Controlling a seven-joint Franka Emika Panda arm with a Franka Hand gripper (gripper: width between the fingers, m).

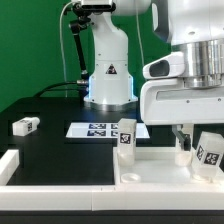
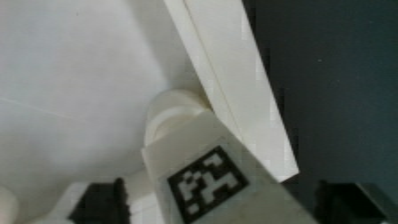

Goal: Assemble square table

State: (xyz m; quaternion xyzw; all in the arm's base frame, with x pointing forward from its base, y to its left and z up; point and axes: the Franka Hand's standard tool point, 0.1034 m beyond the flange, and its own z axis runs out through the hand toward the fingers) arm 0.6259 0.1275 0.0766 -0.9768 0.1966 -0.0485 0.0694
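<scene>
The white square top (image 1: 165, 165) with its raised rim lies at the exterior view's lower right. One white tagged leg block (image 1: 127, 135) stands upright at its far corner. My gripper (image 1: 196, 142) is closing on a second leg block (image 1: 209, 151), which is tilted over the top's right side. In the wrist view this leg block (image 2: 210, 170) sits between my fingers (image 2: 102, 203), with its far end close to the top's rim (image 2: 231, 80). A third leg block (image 1: 25, 126) lies on the black table at the exterior view's left.
The marker board (image 1: 97, 129) lies flat in front of the robot base (image 1: 108, 80). Long white border rails (image 1: 60, 172) run along the front and left of the black work area.
</scene>
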